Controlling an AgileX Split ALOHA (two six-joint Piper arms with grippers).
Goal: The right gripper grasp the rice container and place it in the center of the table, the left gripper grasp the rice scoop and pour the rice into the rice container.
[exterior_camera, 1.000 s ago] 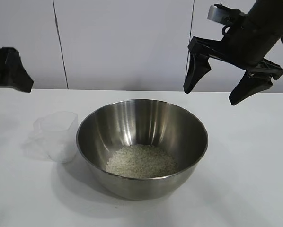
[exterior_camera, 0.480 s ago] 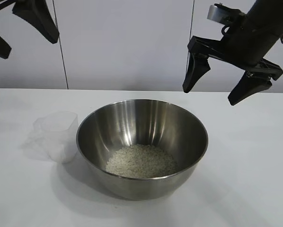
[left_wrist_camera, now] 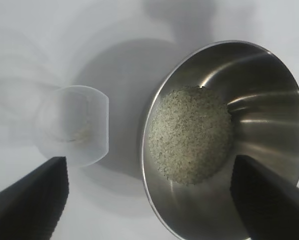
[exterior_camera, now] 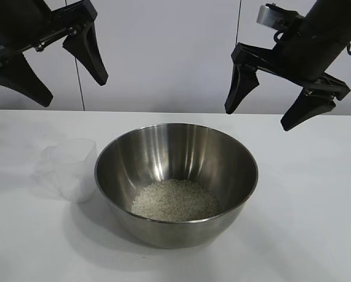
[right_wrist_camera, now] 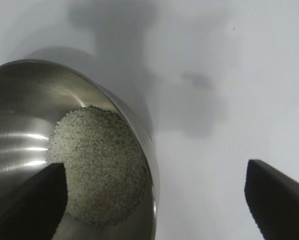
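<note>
The rice container (exterior_camera: 175,182), a large shiny steel bowl, stands in the middle of the white table (exterior_camera: 304,223) with rice (exterior_camera: 175,201) heaped in its bottom. It also shows as the rice container (left_wrist_camera: 259,115) with rice (left_wrist_camera: 192,135) in the left wrist view, and as the rice container (right_wrist_camera: 19,110) with rice (right_wrist_camera: 97,165) in the right wrist view. The rice scoop (exterior_camera: 73,169), a clear cup, stands upright just left of it; the rice scoop (left_wrist_camera: 74,125) looks nearly empty. My left gripper (exterior_camera: 73,85) hangs open high above the scoop. My right gripper (exterior_camera: 256,120) hangs open, high at the bowl's back right.
A white panelled wall (exterior_camera: 158,53) rises behind the table's far edge. Bare tabletop lies to the right of the bowl and in front of it.
My left gripper has risen from the far left edge and swung in to the right, now high above the scoop. The right gripper, bowl and scoop have stayed put.
</note>
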